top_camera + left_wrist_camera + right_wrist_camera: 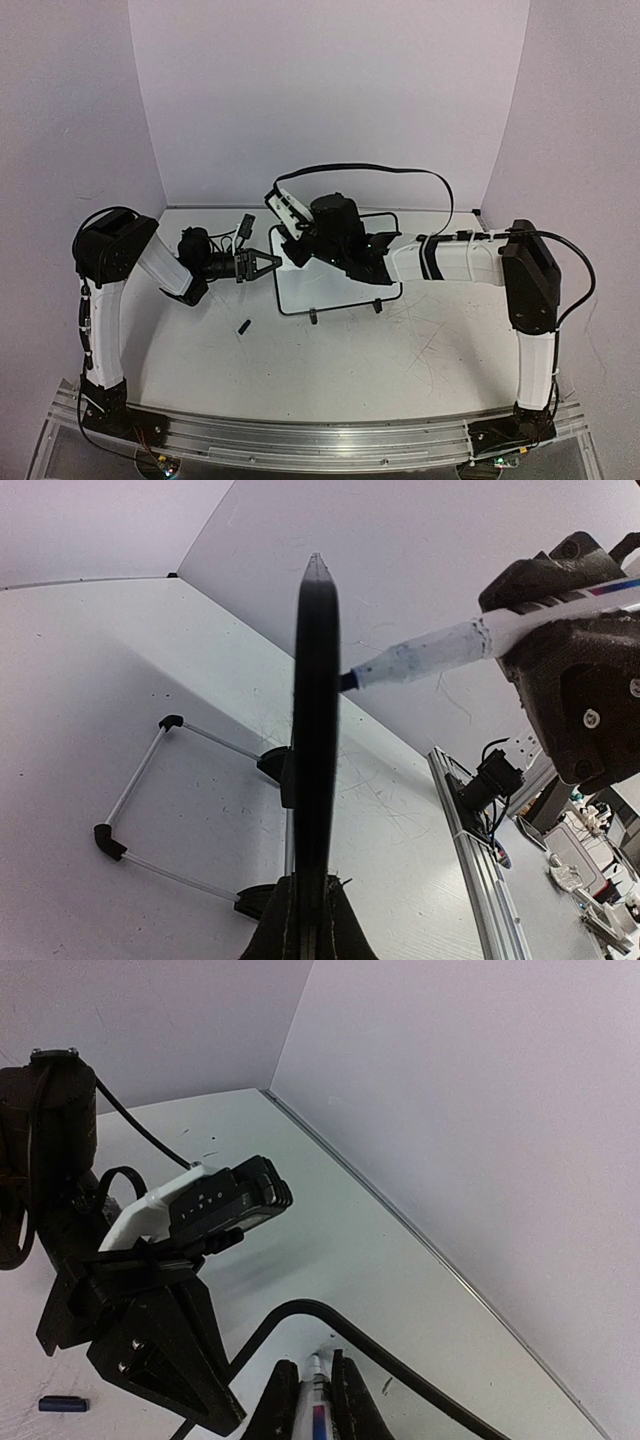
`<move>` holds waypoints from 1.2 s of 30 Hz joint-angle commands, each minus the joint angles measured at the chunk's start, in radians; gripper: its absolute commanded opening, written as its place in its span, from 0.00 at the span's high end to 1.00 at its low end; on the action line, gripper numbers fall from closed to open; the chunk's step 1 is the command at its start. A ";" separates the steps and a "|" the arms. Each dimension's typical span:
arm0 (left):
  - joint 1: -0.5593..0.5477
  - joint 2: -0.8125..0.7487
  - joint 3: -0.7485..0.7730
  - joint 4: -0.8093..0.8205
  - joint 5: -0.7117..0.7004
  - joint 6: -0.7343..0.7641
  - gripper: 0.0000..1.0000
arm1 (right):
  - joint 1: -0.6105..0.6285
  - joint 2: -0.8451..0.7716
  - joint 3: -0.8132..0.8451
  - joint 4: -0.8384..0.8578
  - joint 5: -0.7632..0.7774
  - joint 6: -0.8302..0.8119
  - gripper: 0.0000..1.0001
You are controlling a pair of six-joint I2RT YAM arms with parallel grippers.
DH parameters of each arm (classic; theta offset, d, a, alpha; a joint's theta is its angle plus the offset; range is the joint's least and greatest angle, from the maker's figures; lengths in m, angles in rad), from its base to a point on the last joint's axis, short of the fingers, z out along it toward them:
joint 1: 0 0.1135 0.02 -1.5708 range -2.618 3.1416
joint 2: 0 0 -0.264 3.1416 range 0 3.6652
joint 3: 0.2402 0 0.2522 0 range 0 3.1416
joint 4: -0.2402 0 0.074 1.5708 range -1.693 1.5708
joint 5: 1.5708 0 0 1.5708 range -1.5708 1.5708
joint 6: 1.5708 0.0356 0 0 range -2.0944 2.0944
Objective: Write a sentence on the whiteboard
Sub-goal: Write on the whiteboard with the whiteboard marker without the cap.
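Observation:
The whiteboard (335, 290) stands tilted on its wire stand (140, 800) at mid-table. My left gripper (262, 265) is shut on the board's left edge. In the left wrist view that edge (316, 730) runs up from the closed gripper (308, 925). My right gripper (305, 250) reaches over the board, shut on a white marker (450, 645). The marker's blue tip rests against the board's face. In the right wrist view the marker (316, 1400) sits between the fingers, inside the board's rounded black frame (330, 1312). The sentence is hidden; no writing shows.
A small dark marker cap (243, 326) lies on the tabletop to the left of the board's left foot; the cap (62, 1403) also shows in the right wrist view. Lilac walls close the back and sides. The arms' mounting rail (320, 435) runs along the near edge.

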State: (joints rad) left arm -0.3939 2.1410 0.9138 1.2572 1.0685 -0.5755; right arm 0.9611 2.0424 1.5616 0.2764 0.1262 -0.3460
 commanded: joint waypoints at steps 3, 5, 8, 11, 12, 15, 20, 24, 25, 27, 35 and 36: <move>0.003 -0.044 -0.017 0.005 -0.002 0.011 1.00 | 0.003 0.017 0.018 0.024 0.010 0.027 1.00; 0.003 -0.046 -0.017 0.005 -0.001 0.012 1.00 | 0.005 0.016 0.012 0.021 0.007 0.033 1.00; 0.003 -0.047 -0.016 0.004 -0.001 0.012 1.00 | 0.004 0.012 -0.002 0.018 0.005 0.043 1.00; 0.002 -0.048 -0.016 0.004 0.000 0.012 1.00 | 0.007 0.001 -0.022 0.017 0.000 0.055 1.00; 0.003 -0.047 -0.016 0.004 0.000 0.012 1.00 | 0.008 -0.001 -0.029 0.017 0.000 0.057 1.00; 0.003 -0.047 -0.016 0.002 -0.001 0.011 1.00 | 0.016 -0.004 -0.042 0.016 0.000 0.064 1.00; 0.003 -0.049 -0.016 0.001 -0.001 0.011 1.00 | 0.024 0.001 -0.063 0.015 -0.002 0.081 1.00; 0.003 -0.047 -0.015 0.001 0.000 0.010 1.00 | 0.026 -0.002 -0.063 0.016 0.000 0.091 1.00; 0.002 -0.045 -0.014 0.000 0.001 0.010 1.00 | 0.026 -0.005 -0.059 0.017 0.003 0.091 1.00; 0.002 -0.043 -0.013 -0.001 0.001 0.010 1.00 | 0.026 -0.020 -0.056 0.023 -0.001 0.093 1.00; 0.003 -0.041 -0.013 -0.001 0.001 0.010 1.00 | 0.025 -0.049 -0.049 0.056 0.003 0.093 1.00; 0.002 -0.041 -0.013 -0.001 0.001 0.009 1.00 | 0.025 -0.046 -0.045 0.056 0.007 0.090 1.00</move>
State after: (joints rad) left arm -0.3939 2.1407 0.9134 1.2560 1.0637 -0.5751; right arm 0.9863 2.0453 1.4956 0.2897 0.1158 -0.2600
